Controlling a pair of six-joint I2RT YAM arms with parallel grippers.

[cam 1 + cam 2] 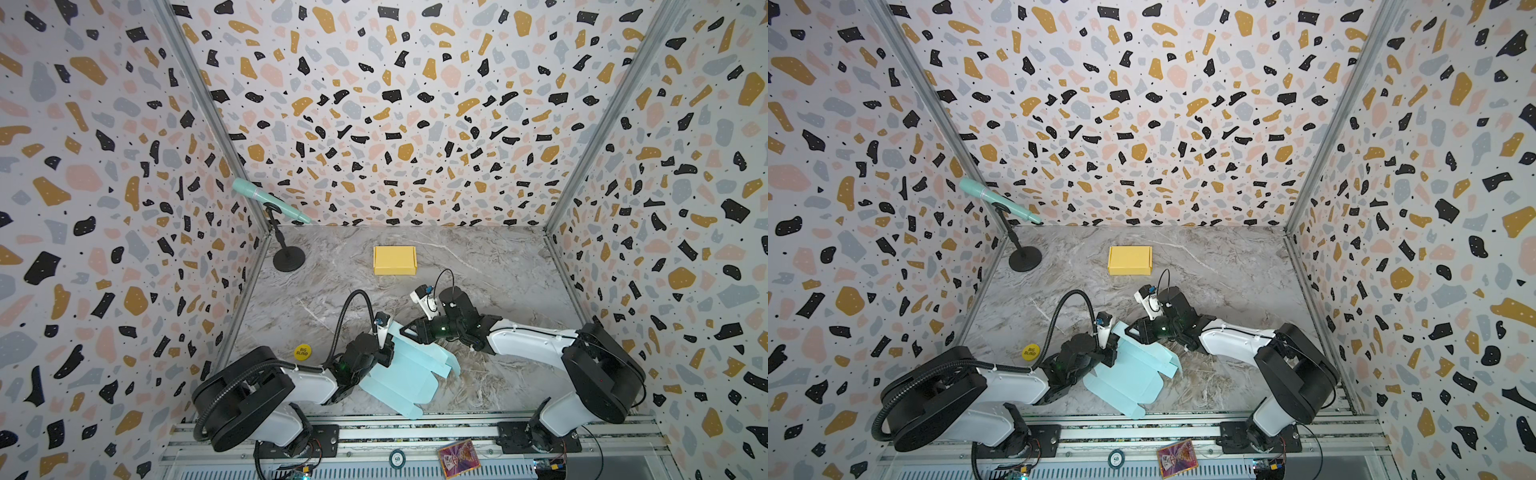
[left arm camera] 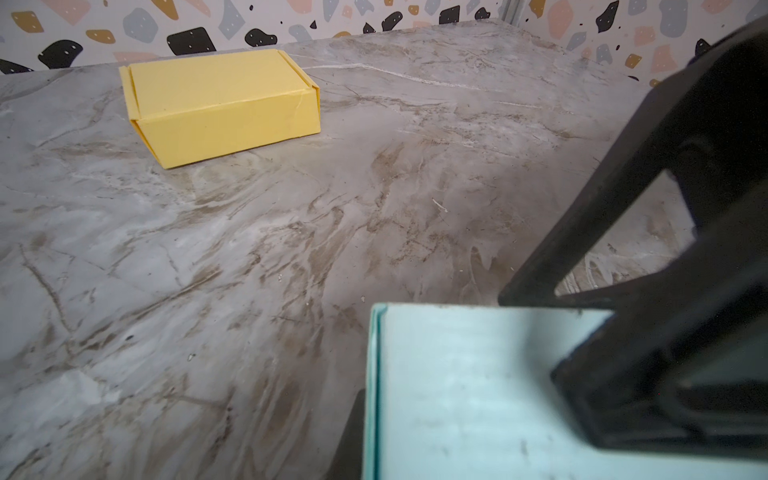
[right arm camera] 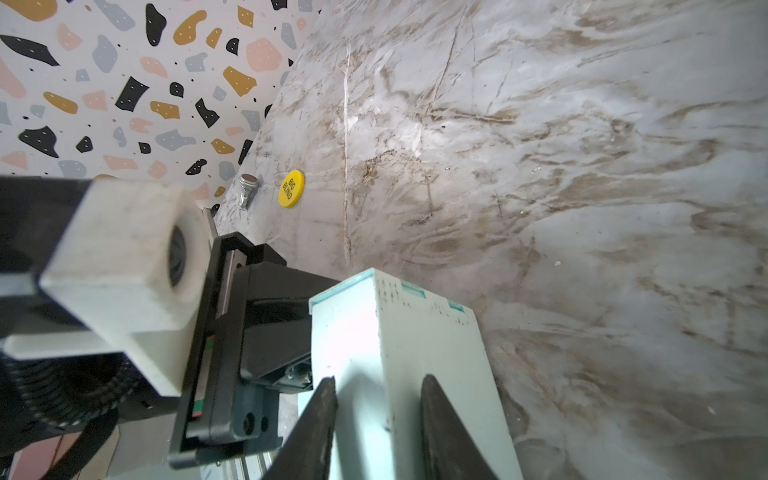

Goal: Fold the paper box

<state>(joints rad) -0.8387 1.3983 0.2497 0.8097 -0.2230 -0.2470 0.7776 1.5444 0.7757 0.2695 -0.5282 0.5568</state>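
The paper box (image 1: 409,376) (image 1: 1133,376) is light blue and half folded, lying at the front centre of the marble table between both arms, with one wall standing up. My left gripper (image 1: 386,351) (image 1: 1111,353) is shut on that wall's near edge. The left wrist view shows a flat light blue panel, with one finger (image 2: 349,436) over it. My right gripper (image 1: 406,330) (image 1: 1133,328) reaches in from the right. Its fingers (image 3: 328,415) stand apart over the wall's folded corner (image 3: 380,332), not clamped on it.
A folded yellow box (image 1: 395,259) (image 2: 220,104) sits farther back at the centre. A microphone stand (image 1: 287,258) occupies the back left corner. A yellow chip (image 1: 302,352) (image 3: 291,188) and a metal knob (image 3: 247,189) lie near the left wall. A card (image 1: 459,457) rests on the front rail.
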